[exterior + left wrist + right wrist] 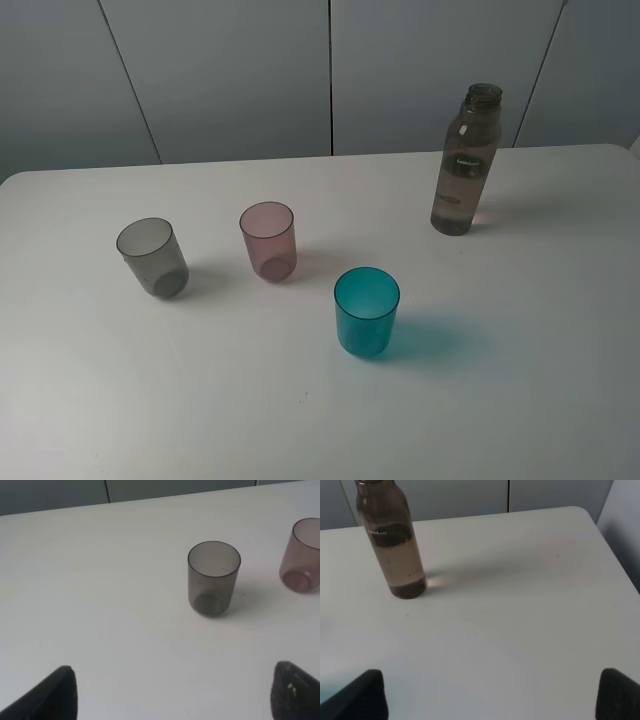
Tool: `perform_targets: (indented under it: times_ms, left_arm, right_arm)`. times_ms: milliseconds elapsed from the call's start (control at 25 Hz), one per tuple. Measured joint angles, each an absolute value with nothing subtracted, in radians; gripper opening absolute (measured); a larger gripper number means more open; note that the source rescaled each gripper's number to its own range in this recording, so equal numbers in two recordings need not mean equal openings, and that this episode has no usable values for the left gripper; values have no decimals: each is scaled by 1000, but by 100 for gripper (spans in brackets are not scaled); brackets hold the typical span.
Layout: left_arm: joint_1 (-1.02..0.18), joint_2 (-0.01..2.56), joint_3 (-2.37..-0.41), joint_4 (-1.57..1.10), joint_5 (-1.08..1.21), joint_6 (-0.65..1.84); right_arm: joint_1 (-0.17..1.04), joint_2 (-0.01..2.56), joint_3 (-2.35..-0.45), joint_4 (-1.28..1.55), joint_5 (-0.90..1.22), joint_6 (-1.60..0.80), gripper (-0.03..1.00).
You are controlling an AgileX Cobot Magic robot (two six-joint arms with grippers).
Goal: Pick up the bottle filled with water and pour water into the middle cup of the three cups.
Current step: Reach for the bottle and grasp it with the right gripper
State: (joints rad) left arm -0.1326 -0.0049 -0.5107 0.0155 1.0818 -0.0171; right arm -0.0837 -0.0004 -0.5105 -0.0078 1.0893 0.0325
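Bottle [466, 160] upright, uncapped; small white print [377, 531] on side, unreadable.

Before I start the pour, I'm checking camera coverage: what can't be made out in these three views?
1. Exterior high: the print on the bottle is too small to read, and its water level is unclear through the tinted wall.
2. Left wrist: the middle cup is cut off by the picture's edge. Of the left gripper, only the fingertips show.
3. Right wrist: the bottle's mouth is cut off by the edge. Of the right gripper, only the fingertips show.
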Motion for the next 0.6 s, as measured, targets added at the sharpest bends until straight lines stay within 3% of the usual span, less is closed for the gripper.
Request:
perform_targets:
  times_ms: [600]
  left_arm:
    - [-133, -5, -511, 16, 1082, -17]
  right_arm:
    - [-84, 0, -510, -8, 1089, 32, 69]
